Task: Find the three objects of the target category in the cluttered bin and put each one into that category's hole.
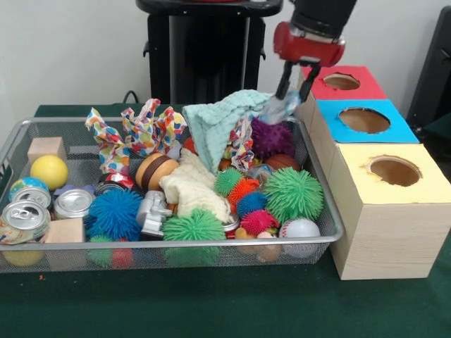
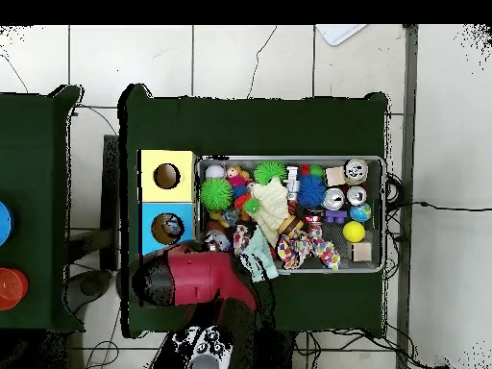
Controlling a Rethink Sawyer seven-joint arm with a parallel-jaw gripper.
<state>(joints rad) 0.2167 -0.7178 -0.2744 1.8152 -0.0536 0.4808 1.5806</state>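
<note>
The green-covered table [image 1: 232, 310] carries everything; the landmark here is the wire-mesh bin [image 1: 331, 211], wide and shallow and packed with clutter. Beside the bin, on the side where the arm hangs, stands a row of pale wooden boxes with yellow, blue and red tops, the red one farthest from the front camera. The round hole [image 1: 342, 82] in the blue top is the target and looks empty from the front.

The red and black arm [image 2: 197, 279] comes down over the bin's far corner nearest the red-topped box. Its pincer [image 1: 292, 95] is clamped on a see-through plastic bottle [image 1: 280, 107], which hangs just above the bin's rim, beside a mint-green towel [image 1: 222, 120] and over a purple spiky ball [image 1: 271, 137]. The bottle seems lifted clear of the clutter but is not yet over the hole.

Inside the bin lie spiky rubber balls, silver cans [image 1: 25, 218], wooden blocks and patterned cloth; the other bottles cannot be made out.

The risk, as I judge it: thin creased walls give a poor hold, so the bottle may slip or twist during the carry, or catch the hole's edge and drop into the bin.
</note>
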